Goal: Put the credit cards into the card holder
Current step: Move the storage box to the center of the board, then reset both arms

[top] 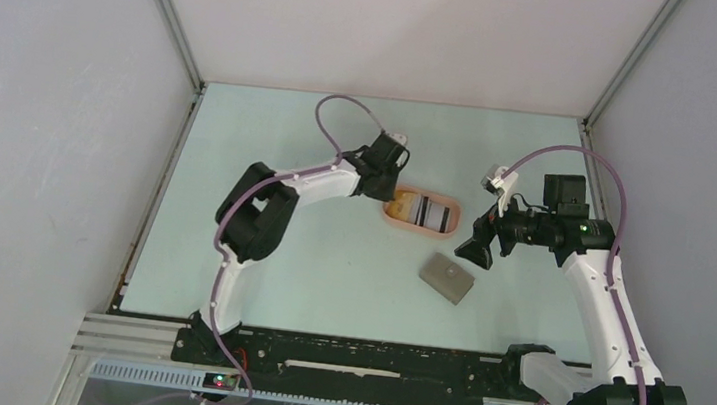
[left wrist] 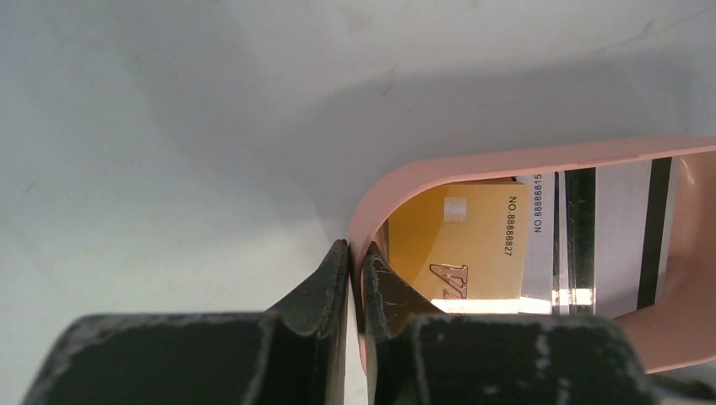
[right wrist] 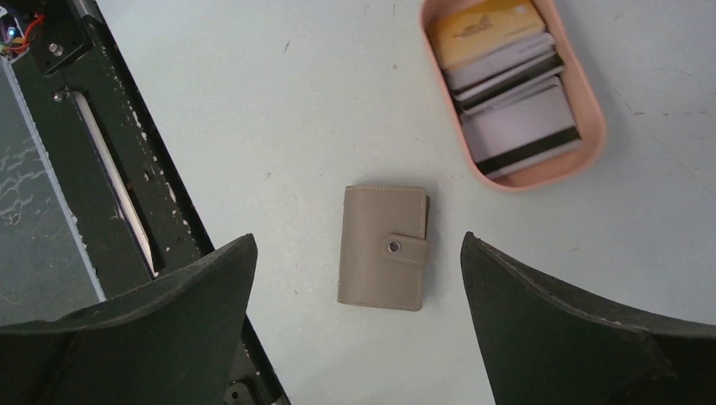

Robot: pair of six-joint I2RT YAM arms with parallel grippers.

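Observation:
The credit cards lie stacked in a peach-orange oval tray [top: 419,232]: a yellow-orange card [left wrist: 473,245] on the left and silvery-white cards with dark stripes [left wrist: 608,228] beside it. They also show in the right wrist view [right wrist: 507,84]. My left gripper [left wrist: 355,253] is shut on the tray's left rim [left wrist: 507,160], one finger outside and one inside. The card holder [right wrist: 382,247] is a grey wallet lying closed on the table, its tab [right wrist: 409,247] snapped. My right gripper [right wrist: 358,240] is open and empty, hovering above the wallet [top: 447,277].
The black rail of the arm bases [right wrist: 110,169] runs along the near table edge, left of the wallet in the right wrist view. White enclosure walls stand on three sides. The right arm's cable [top: 626,205] loops near the right wall.

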